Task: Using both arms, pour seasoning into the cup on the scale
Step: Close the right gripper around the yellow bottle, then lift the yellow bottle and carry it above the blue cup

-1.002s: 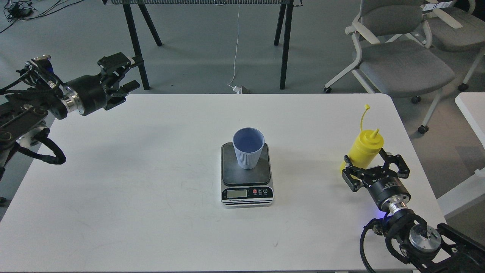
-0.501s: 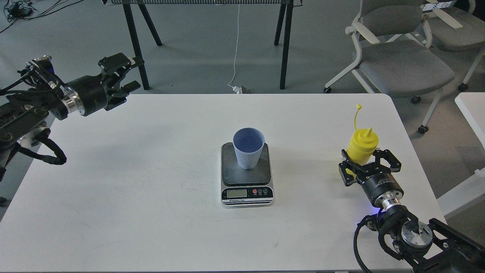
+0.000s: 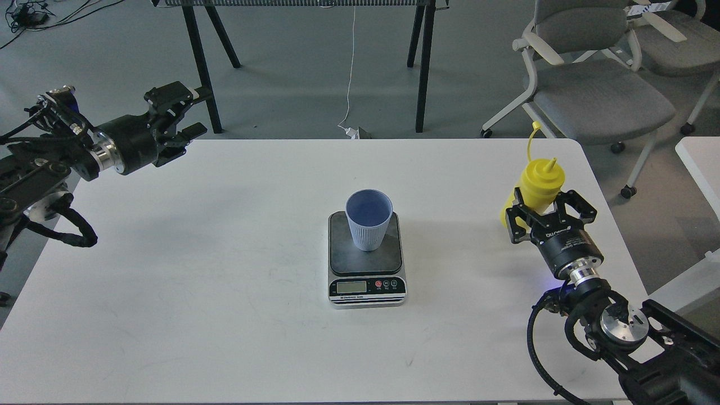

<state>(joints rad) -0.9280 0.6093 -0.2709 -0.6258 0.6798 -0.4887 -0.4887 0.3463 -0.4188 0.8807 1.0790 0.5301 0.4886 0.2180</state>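
Note:
The light-blue ribbed cup (image 3: 368, 222) stands upright on the dark plate of the silver scale (image 3: 343, 260) at the middle of the white table (image 3: 169, 264). The yellow squeeze bottle (image 3: 541, 179) is upright near the table's right edge, its cap strap sticking up. My right gripper (image 3: 548, 212) is shut around the bottle's lower body, which hides part of it. My left gripper (image 3: 190, 112) hovers open and empty over the table's far left corner, far from the cup.
Grey office chairs (image 3: 596, 95) stand behind the table's right corner. Black legs of another table (image 3: 202, 67) stand behind the far edge. A second white table (image 3: 700, 163) is at the right.
My right gripper closed on the yellow bottle, lifted it and moved it away from me. The left gripper barely moved.

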